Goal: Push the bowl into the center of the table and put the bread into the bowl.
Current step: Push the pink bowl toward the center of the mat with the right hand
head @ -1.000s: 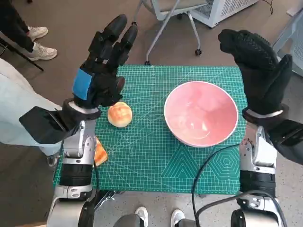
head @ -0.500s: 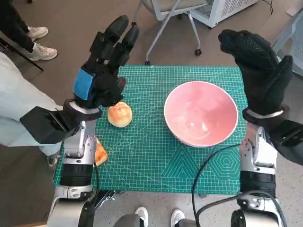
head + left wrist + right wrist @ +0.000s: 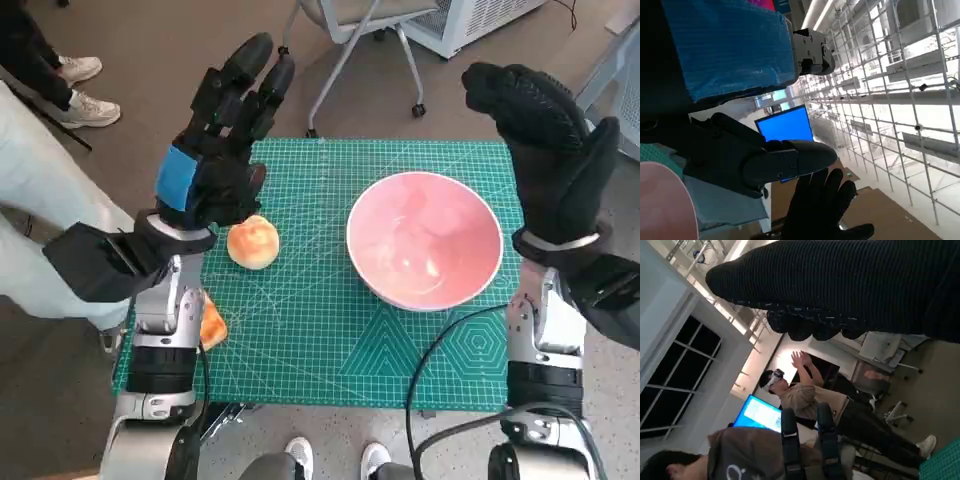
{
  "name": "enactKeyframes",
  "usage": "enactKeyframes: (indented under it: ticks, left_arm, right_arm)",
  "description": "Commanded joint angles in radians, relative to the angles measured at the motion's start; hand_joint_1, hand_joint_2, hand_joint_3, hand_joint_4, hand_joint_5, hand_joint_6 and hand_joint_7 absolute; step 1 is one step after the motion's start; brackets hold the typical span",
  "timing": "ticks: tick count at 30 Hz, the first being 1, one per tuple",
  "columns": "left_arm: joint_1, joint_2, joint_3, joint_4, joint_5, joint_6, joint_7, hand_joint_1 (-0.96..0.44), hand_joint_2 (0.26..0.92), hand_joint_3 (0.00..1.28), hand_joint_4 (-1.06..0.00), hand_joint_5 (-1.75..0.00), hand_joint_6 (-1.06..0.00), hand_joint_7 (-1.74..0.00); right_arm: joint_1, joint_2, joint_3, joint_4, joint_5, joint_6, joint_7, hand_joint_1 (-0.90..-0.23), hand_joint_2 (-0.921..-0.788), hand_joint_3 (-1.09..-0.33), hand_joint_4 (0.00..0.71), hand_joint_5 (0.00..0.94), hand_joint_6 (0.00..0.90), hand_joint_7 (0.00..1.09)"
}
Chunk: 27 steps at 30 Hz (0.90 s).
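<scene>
Bread [image 3: 253, 243] lay on the green-matted bench [image 3: 300, 340], left of the pink bowl [image 3: 424, 252]. Both robot hands, left [image 3: 222, 140] and right [image 3: 545, 140], were raised with fingers extended, holding nothing.

The bowl [image 3: 424, 252] sits on the mat [image 3: 300, 340] that covers the table, over towards the right edge and about midway between the far and near edges. The bread [image 3: 253, 243] lies on the same mat well apart from the bowl, close to the left edge. A second small item [image 3: 212, 322] rests at the left edge nearer the front, partly hidden behind the left forearm. The left hand [image 3: 215, 150] is raised above the far left corner, just behind the bread. The right hand [image 3: 545, 145] is raised above the right edge, beside the bowl's far right side. A cable [image 3: 440, 370] runs across the near right corner.
</scene>
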Motion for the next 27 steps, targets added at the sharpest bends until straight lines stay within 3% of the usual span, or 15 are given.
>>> enactKeyframes:
  ticks: [1, 5, 9, 15, 21, 27]
  left_arm:
    - [0.002, -0.003, 0.002, -0.011, -0.003, 0.0, 0.003, -0.74, 0.921, 0.54, -0.1, 0.0, 0.0, -0.38]
    - [0.0, -0.003, 0.003, -0.004, -0.002, -0.005, 0.002, -0.73, 0.921, 0.54, -0.1, 0.0, 0.0, -0.39]
    - [0.0, -0.004, 0.005, -0.002, -0.003, -0.006, 0.002, -0.73, 0.921, 0.54, -0.1, 0.0, 0.0, -0.39]
    - [0.001, -0.005, 0.008, -0.008, -0.009, 0.003, 0.003, -0.73, 0.921, 0.54, -0.1, 0.0, 0.0, -0.39]
    - [0.004, -0.004, 0.011, -0.013, -0.015, 0.008, 0.003, -0.75, 0.921, 0.53, -0.1, 0.0, 0.0, -0.39]
    - [0.003, 0.0, 0.012, -0.008, -0.015, 0.0, -0.001, -0.75, 0.921, 0.52, -0.1, 0.0, 0.0, -0.39]
  right_arm:
    - [0.026, -0.021, -0.012, 0.029, 0.0, -0.008, 0.01, -0.655, -0.921, -0.664, 0.2, 0.002, 0.227, 0.16]
    - [0.016, -0.046, -0.04, 0.113, 0.001, -0.05, 0.022, -0.656, -0.921, -0.663, 0.203, 0.003, 0.225, 0.16]
    - [-0.017, -0.086, -0.081, 0.285, -0.007, -0.126, 0.027, -0.662, -0.921, -0.66, 0.203, 0.003, 0.225, 0.15]
    - [-0.071, -0.145, -0.121, 0.571, -0.065, -0.225, -0.049, -0.666, -0.921, -0.687, 0.172, 0.0, 0.205, 0.14]
    - [-0.111, -0.175, -0.146, 0.775, -0.076, -0.196, -0.132, -0.643, -0.921, -0.722, 0.14, 0.0, 0.193, 0.13]
    - [-0.125, -0.163, -0.179, 0.888, -0.059, -0.097, -0.203, -0.6, -0.921, -0.773, 0.114, 0.0, 0.197, 0.12]
